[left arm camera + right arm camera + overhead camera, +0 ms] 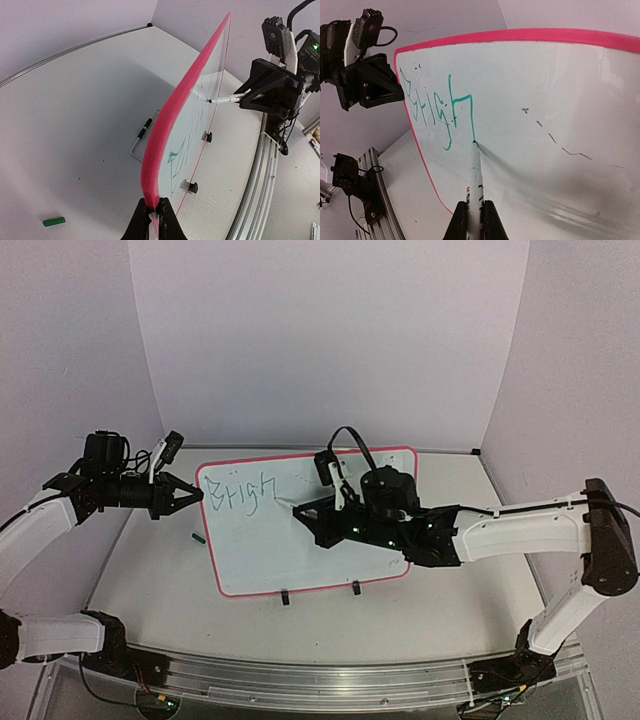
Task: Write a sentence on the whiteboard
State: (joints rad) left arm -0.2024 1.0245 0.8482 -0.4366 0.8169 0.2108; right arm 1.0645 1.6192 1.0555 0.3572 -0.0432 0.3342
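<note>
Green strokes of the sentence [432, 107] read "Brigh" so far, and they sit up and to the left of your right gripper [475, 207] in its wrist view. That gripper's fingers are clamped on a marker [474, 175], which points straight ahead from them. The marker's tip touches the board [545, 90] at the foot of the h's last downstroke. To the right of the tip the white face shows only a few faint grey marks.

From above, your right gripper [303, 510] reaches in over the middle of the board [300, 555], with the sentence [240, 487] just beyond the marker's tip, toward your left gripper [198, 496].

Your left gripper [156, 212] is closed on the pink frame at the board's short edge, and the board [170, 115] runs away ahead of it, standing tilted. Two black clips [190, 186] on its lower long edge rest at the table [90, 100]. A small green cap [53, 221] lies on the table off to the left of this gripper, clear of the board.
</note>
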